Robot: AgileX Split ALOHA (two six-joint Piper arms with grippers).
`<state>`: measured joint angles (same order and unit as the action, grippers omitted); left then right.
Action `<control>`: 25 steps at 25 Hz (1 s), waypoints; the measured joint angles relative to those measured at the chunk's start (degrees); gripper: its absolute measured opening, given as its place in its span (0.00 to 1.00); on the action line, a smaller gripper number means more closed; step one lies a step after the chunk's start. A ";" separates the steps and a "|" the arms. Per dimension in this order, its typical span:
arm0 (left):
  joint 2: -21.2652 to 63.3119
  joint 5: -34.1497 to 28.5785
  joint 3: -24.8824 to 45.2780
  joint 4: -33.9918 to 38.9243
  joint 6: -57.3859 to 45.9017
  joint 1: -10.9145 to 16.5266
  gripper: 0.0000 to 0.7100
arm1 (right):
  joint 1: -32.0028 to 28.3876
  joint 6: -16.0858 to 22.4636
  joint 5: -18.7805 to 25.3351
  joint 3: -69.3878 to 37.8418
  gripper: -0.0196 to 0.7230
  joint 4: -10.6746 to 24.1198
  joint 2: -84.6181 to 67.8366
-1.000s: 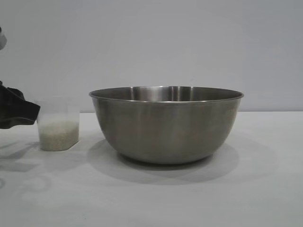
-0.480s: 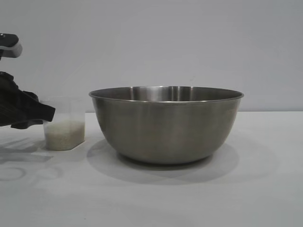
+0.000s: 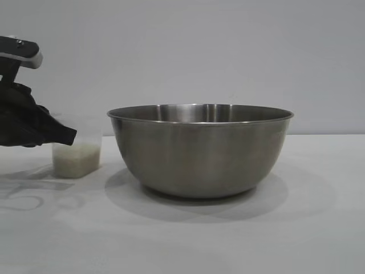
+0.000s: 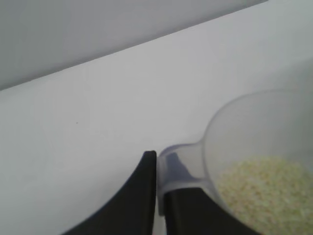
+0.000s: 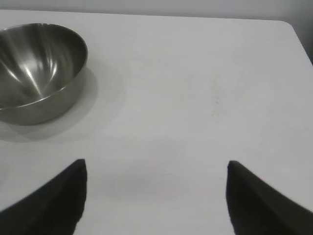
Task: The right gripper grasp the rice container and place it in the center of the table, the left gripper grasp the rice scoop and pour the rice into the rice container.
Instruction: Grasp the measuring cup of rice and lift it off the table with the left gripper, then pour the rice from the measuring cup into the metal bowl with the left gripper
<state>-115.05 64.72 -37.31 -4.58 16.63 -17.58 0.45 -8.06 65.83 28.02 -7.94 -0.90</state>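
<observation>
**Big steel bowl mid-table, left claw pinching the scoop handle**

Biggest thing first: the table [image 3: 319, 228] is a flat, plain white top with a matte look and soft shadows on it. Sitting on it roughly in the middle of the exterior view is the rice container [image 3: 199, 151], a wide round stainless bowl with brushed grey walls, a curved belly and a thin rolled rim. Inside looks shiny and bare from the right wrist view [image 5: 34, 63].

Just beside it, on the left-arm side and not touching, is the rice scoop [image 3: 77, 154], a small translucent plastic cup with cloudy walls and a stubby side handle. It stands upright, though I can't tell if its base rests on the table. The rice [image 3: 76, 160] fills the lower part, a pale grainy mass.

The left gripper [image 4: 157, 196] is black, with tapered fingers clamped together on the scoop's handle.

The right gripper [image 5: 155, 196] hangs over bare table well apart from the bowl, its pointed fingers spread wide, holding nothing.
</observation>
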 joint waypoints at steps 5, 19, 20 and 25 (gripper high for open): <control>2.82 0.00 -3.61 9.72 10.80 0.00 0.00 | 0.00 0.00 0.00 0.00 0.73 0.00 0.00; 2.92 0.00 -14.70 35.63 24.25 0.00 0.00 | 0.00 0.00 0.00 0.00 0.73 0.00 0.00; 2.92 0.00 -15.02 37.37 26.16 0.00 0.00 | 0.00 0.00 0.00 0.00 0.73 0.00 0.00; 2.92 0.00 -17.36 42.23 33.36 0.00 0.00 | 0.00 0.00 0.00 0.00 0.73 0.00 0.00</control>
<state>-112.13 64.72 -54.67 37.65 49.98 -17.58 0.45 -8.06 65.83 28.02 -7.94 -0.90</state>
